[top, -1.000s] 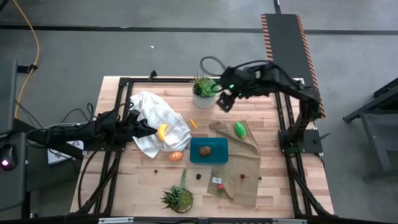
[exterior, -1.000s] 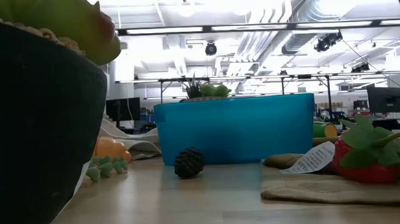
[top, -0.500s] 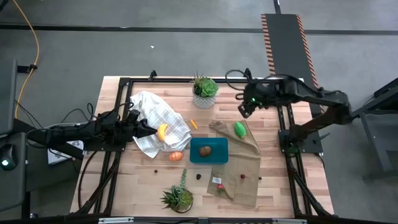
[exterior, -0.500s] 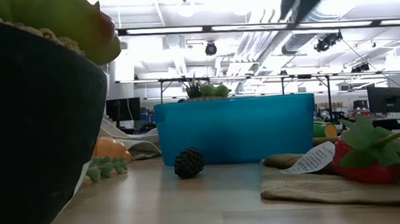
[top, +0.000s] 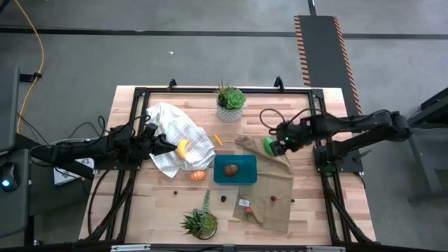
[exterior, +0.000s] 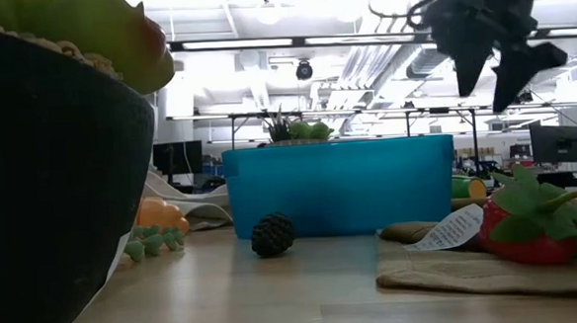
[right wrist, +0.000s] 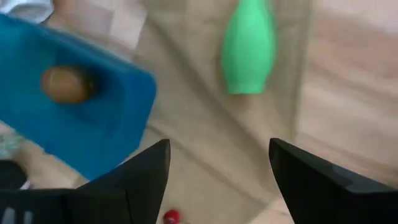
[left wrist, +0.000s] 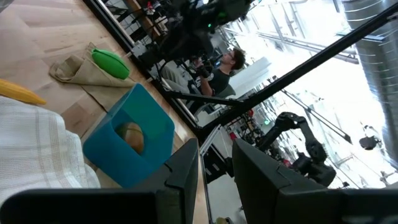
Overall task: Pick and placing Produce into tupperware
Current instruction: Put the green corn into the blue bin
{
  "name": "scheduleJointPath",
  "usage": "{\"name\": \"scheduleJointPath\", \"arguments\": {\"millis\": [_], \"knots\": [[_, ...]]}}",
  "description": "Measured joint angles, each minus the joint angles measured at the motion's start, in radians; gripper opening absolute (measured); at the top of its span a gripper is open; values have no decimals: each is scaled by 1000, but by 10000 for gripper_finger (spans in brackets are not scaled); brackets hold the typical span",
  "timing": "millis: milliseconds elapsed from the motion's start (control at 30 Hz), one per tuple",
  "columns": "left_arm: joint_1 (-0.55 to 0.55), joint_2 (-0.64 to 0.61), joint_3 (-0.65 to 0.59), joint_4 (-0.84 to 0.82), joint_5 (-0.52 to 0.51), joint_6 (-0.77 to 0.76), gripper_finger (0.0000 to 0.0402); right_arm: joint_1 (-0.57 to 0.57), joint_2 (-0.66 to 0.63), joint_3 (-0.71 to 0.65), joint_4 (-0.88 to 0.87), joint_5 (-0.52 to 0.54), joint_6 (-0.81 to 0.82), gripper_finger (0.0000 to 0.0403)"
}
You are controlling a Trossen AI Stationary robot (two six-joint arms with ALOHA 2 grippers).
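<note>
While left arm idled by the checked cloth (top: 180,135), right gripper (top: 281,145) hung spread beside bright green piece (top: 269,145), lined up for grasping.

robotics lab, exposed ceiling ducts (exterior: 431,50), rows of workbenches, person (left wrist: 225,67) at monitors

Smooth teal plastic tupperware (top: 235,169) sits beside coarse tan cloth (top: 269,189) on pale wood table (top: 315,203).

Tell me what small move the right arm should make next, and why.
Probably lower the right gripper onto the green piece. Its fingers are open, it hangs just beside that piece on the tan cloth, and the tupperware holds only the brown piece.
</note>
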Motion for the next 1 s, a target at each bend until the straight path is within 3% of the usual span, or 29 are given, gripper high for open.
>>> {"name": "scheduleJointPath", "arguments": {"millis": [267,500,1000], "knots": [[0,0,0,0,0,0,88,-31,96,67,5,-2,-18,264],[0,0,0,0,0,0,88,-122,275,196,-157,32,-160,264],[0,0,0,0,0,0,88,-203,440,208,-73,21,-335,264]]}}
